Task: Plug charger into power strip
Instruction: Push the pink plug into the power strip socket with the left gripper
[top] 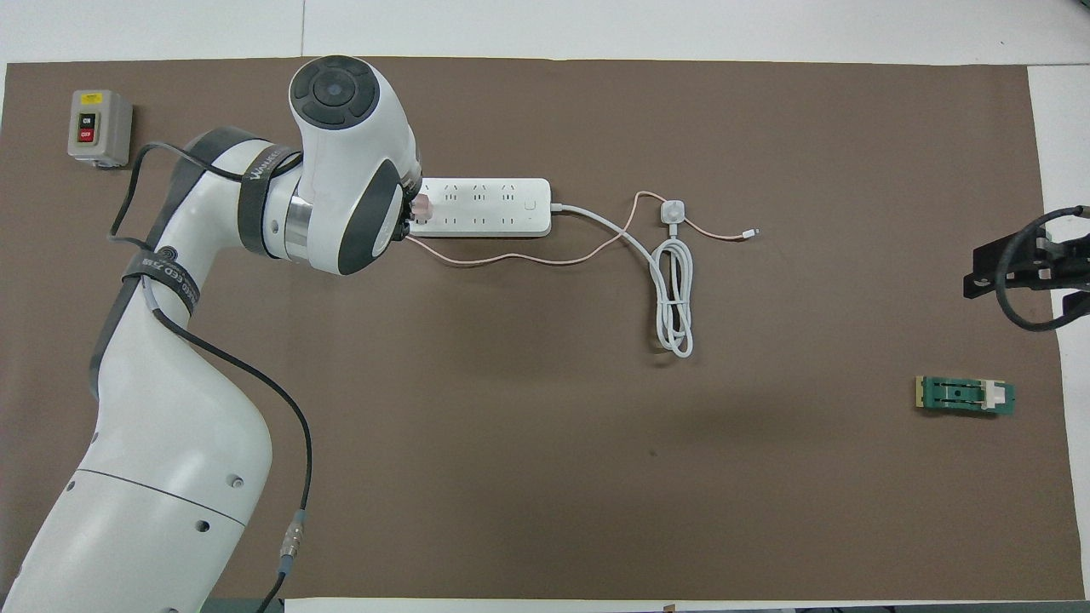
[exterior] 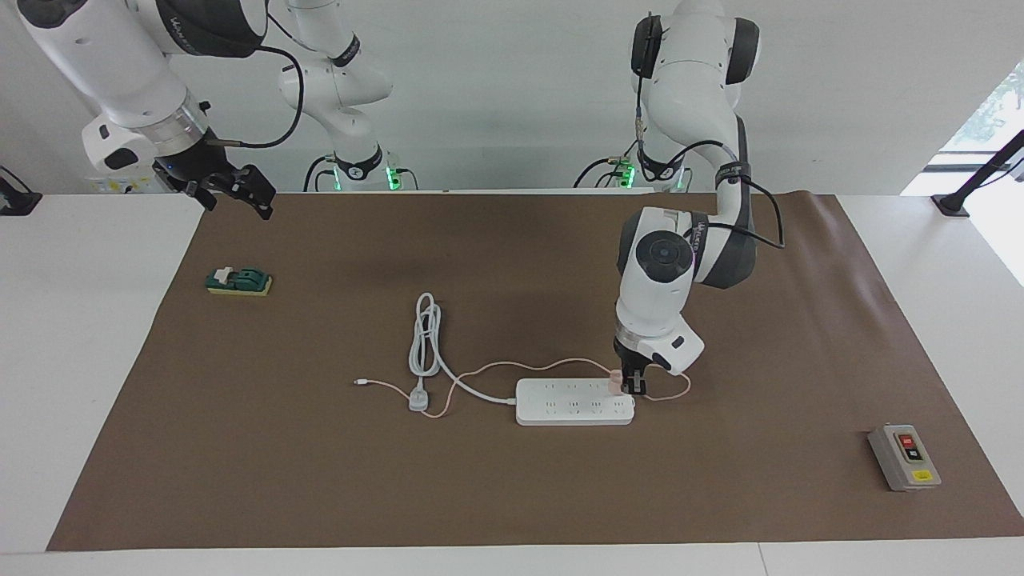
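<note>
The white power strip (exterior: 574,402) (top: 483,207) lies flat near the middle of the brown mat. At its end toward the left arm's side, the pale pink charger (exterior: 614,382) (top: 421,204) sits on the strip's top, on the row of sockets nearer the robots. My left gripper (exterior: 632,387) (top: 404,218) points down and is shut on the charger. The charger's thin pink cable (exterior: 512,367) (top: 511,255) trails across the mat past the strip's white plug (exterior: 419,399). My right gripper (exterior: 240,189) (top: 1022,264) waits open, raised above the mat's edge at the right arm's end.
The strip's thick white cord (exterior: 424,336) (top: 674,298) lies coiled beside it. A grey button box (exterior: 904,456) (top: 98,128) sits at the left arm's end. A green and yellow block (exterior: 238,281) (top: 965,396) lies at the right arm's end.
</note>
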Robot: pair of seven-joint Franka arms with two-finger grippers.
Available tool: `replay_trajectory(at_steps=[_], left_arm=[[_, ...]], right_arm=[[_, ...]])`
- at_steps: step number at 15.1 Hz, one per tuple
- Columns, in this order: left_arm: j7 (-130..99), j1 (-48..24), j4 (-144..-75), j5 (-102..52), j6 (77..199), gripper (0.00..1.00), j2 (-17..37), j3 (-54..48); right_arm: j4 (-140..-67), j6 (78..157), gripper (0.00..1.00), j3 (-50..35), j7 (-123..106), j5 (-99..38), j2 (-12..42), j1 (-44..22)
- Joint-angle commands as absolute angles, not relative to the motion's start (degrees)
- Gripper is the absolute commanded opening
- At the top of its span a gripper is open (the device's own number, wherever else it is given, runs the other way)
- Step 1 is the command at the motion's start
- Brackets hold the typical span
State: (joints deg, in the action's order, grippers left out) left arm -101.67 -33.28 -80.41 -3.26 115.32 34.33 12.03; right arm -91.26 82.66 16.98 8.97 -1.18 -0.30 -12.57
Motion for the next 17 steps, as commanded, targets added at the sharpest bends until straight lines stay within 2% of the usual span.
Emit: replay_trajectory(at_steps=[1, 17], left_arm=[[-100.5, -34.2, -83.0, -2.5, 115.5, 0.0, 33.9, 12.5], [-100.5, -34.2, -84.7, -2.7, 115.0, 0.0, 33.3, 12.4]], right_arm=[[-91.8, 82.3, 1.0, 16.9, 8.4, -2.1, -1.1, -12.1], [-91.8, 82.3, 1.0, 16.9, 8.4, -2.1, -1.1, -12.1]])
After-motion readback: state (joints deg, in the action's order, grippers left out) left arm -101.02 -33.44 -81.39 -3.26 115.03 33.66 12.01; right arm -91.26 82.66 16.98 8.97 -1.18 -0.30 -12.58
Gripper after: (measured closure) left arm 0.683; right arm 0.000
